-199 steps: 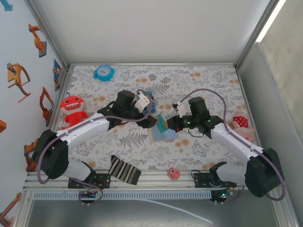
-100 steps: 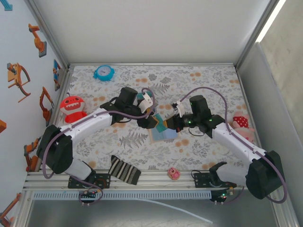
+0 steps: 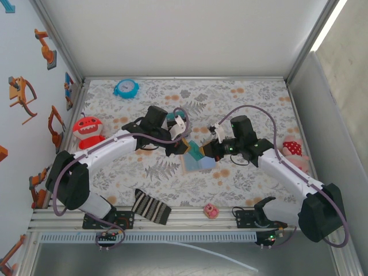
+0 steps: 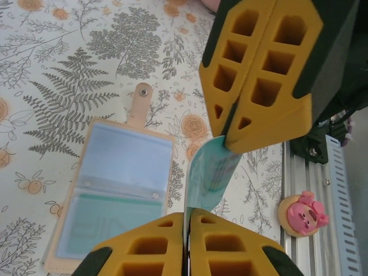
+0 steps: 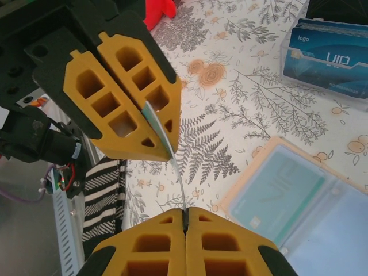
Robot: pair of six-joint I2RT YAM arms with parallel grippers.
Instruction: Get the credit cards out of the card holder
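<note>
The card holder (image 3: 194, 165) lies open on the floral table, tan rim up, its pale blue panels (image 4: 118, 190) showing a teal card inside (image 5: 282, 198). Above it a teal credit card (image 3: 196, 152) hangs in the air, pinched at both ends. My left gripper (image 3: 186, 146) is shut on one end (image 4: 187, 214). My right gripper (image 3: 207, 153) is shut on the other end (image 5: 185, 211). In the left wrist view the card (image 4: 210, 175) bows between my fingers and the right gripper's pads (image 4: 259, 75). The card's thin edge (image 5: 174, 158) runs up to the left gripper's pads (image 5: 123, 86).
A stack of blue cards (image 5: 326, 57) lies beyond the holder. A striped sock (image 3: 151, 207) and a pink pig toy (image 3: 211, 211) lie near the front rail. A red monster toy (image 3: 87, 130), a blue clock (image 3: 125, 88) and a pink plush (image 3: 292, 150) sit around the edges.
My left arm has moved the last short way to the card held by the right gripper, and closed on its free end. The right gripper has barely moved.
</note>
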